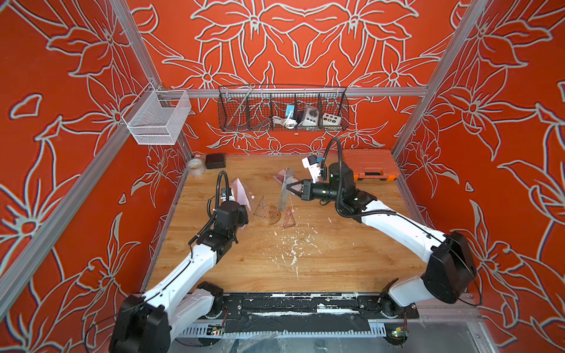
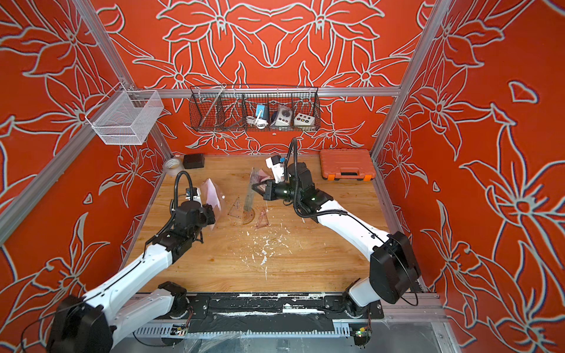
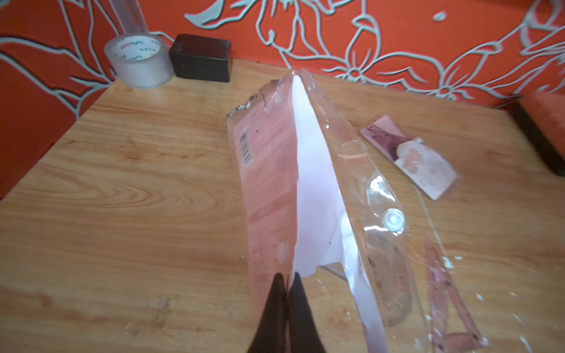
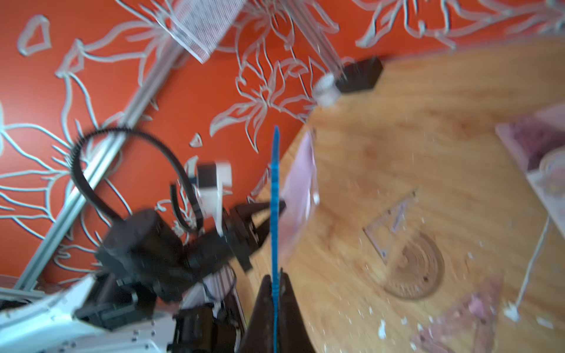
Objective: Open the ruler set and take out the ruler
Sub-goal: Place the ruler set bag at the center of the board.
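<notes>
Jaws on both arms are pinched tight, each on something thin. The left gripper (image 3: 287, 278) clamps the near edge of the ruler set pouch (image 3: 269, 183), a clear sleeve with a pink printed card inside. The pouch stands on edge above the wooden table (image 1: 244, 266) and is spread open along its length. The right gripper (image 1: 289, 187) grips the ruler (image 1: 285, 195), a clear straight one, which is out of the pouch and apart from it. In the right wrist view the ruler runs edge-on as a thin blue line out from between the fingertips. In both top views it hangs tilted over the middle of the table, its far end crossing a floral card (image 1: 282, 176). Whether its near end touches the wood cannot be told.

Nearest the robot base, white flecks (image 1: 293, 250) scatter over the bare wood. Beyond them, between the two grippers, a pink set square (image 1: 289, 218), a protractor (image 1: 274, 216) and a clear set square (image 1: 261, 207) lie flat and close together. Farther back lies the floral card.

Along the far edge, a tape roll (image 1: 195, 166) and a black box (image 1: 215, 161) sit side by side in the left corner. An orange tool case (image 1: 371, 163) sits closed in the right corner. On the back wall a black wire basket (image 1: 238, 113) holds small devices and a white cable. A white mesh basket (image 1: 159, 119) hangs from the left frame rail.
</notes>
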`<state>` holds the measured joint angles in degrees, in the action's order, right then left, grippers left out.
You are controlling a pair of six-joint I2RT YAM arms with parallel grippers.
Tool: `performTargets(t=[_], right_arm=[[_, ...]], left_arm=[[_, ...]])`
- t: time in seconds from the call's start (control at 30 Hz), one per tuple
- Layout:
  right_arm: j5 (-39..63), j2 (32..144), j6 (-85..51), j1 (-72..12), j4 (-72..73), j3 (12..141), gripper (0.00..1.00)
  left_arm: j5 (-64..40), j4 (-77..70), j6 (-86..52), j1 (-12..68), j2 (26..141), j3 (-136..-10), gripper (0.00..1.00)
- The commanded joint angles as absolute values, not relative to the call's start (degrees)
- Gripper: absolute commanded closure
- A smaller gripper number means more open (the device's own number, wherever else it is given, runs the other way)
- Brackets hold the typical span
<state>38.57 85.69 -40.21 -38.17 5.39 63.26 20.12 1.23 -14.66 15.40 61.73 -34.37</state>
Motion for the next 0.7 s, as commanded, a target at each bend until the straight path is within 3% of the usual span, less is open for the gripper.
performTargets(t=[0.0,0.27,0.6,0.67], right_arm=[[45.1,86.9,-36.2,-39.4,-2.2,56.1,1.0],[45.8,91.8,-33.4,-41.9,-2.5,51.9,1.0],[45.5,106.5,-36.5,-48.1,-0.7,62.3,1.0],[45.2,109.3,-39.4,-48.4,1.7,63.2,1.0]], left_arm=[[24.4,9.3,-9.8,14.4,68.4,-39.6,1.0],[24.6,8.5,0.2,14.2,82.7,-47.1,1.0],[24.6,6.4,4.3,14.2,93.6,-51.8,1.0],[26.7,7.3,4.4,14.3,94.8,-53.3,0.82]])
